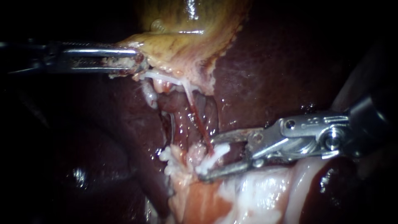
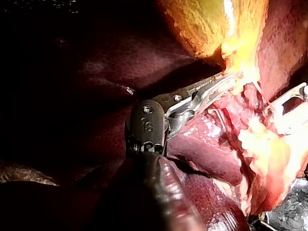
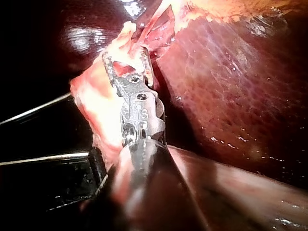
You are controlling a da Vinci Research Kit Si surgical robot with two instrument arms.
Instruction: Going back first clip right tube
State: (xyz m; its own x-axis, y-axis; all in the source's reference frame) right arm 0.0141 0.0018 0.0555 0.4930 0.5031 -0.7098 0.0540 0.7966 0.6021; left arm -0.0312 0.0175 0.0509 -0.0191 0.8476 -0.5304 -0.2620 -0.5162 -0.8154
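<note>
low in the endoscope view, above pale fatty tissue point(image 1: 248, 191), my right instrument point(image 1: 209, 157) holds its jaws apart, straddling the thin red right tube point(image 1: 199, 124). farther up, my left instrument point(image 1: 137, 62) is clamped on the gallbladder point(image 1: 178, 41) edge.

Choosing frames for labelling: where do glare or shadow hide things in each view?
Endoscope view: glare streaks the gallbladder, and shadow swallows the shaft of the left instrument. Left wrist view: light washes out the gallbladder beside the jaws, and the liver lies dark. Right wrist view: a glare spot on the liver.
</note>
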